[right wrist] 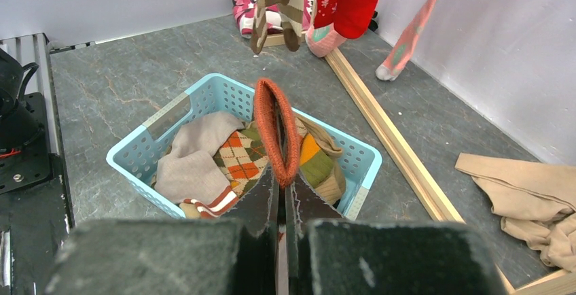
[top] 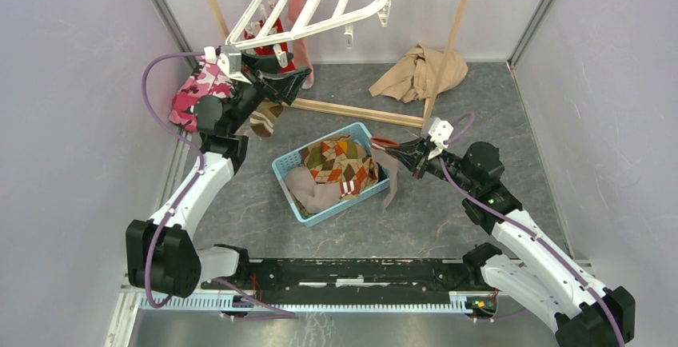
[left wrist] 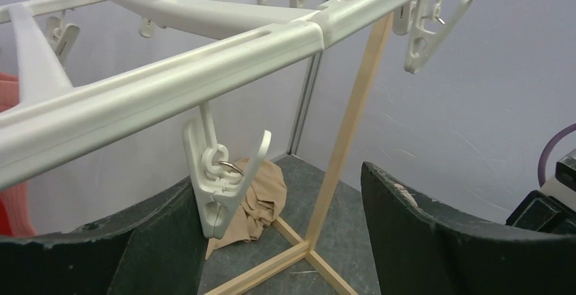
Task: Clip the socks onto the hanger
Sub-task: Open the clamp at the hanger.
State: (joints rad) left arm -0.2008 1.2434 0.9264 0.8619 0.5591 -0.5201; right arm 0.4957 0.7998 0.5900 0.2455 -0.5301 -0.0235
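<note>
The white hanger (top: 320, 3) hangs tilted at the back, with red (top: 264, 43) and pink (top: 302, 11) socks clipped on. My left gripper (top: 292, 83) is open just under its near corner. In the left wrist view one dangling white clip (left wrist: 221, 186) hangs close to the left finger (left wrist: 102, 254), the gripper (left wrist: 272, 234) empty. My right gripper (top: 402, 157) is shut on the orange cuff (right wrist: 276, 132) of a sock; its taupe body (top: 390, 187) dangles beside the blue basket (top: 289, 163). Argyle (top: 340, 163) and taupe (top: 312, 191) socks lie in the basket.
A wooden pole rack (top: 360, 113) crosses the floor behind the basket, with an upright (top: 452, 35) at the right. A beige cloth (top: 420, 71) lies at the back right. A pink camouflage garment (top: 200, 91) lies by the left wall. Grey walls close both sides.
</note>
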